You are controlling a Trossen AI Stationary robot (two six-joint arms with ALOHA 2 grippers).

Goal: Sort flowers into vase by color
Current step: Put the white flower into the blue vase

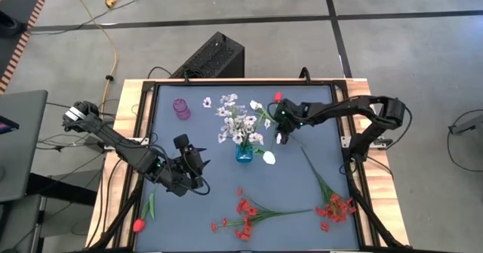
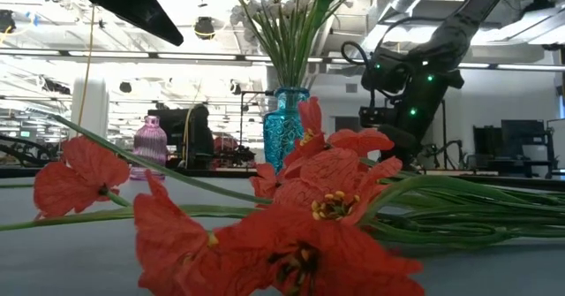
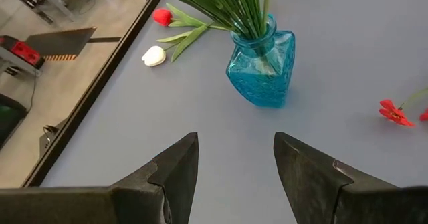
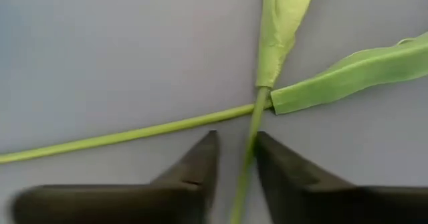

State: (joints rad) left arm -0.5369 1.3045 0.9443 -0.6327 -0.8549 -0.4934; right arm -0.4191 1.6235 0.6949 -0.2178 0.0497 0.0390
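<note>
The right pincer [image 4: 235, 158] pinches a green flower stem [image 4: 253, 127] on the table [image 4: 100, 57] — the left pincer [image 3: 235, 158] hangs half open, empty.

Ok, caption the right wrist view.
Right gripper closing around a green flower stem where two stems cross on the grey table.

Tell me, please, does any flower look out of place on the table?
Yes. One red tulip lies alone by the left edge, far from the other red flowers, and the pink vase stands empty.
</note>
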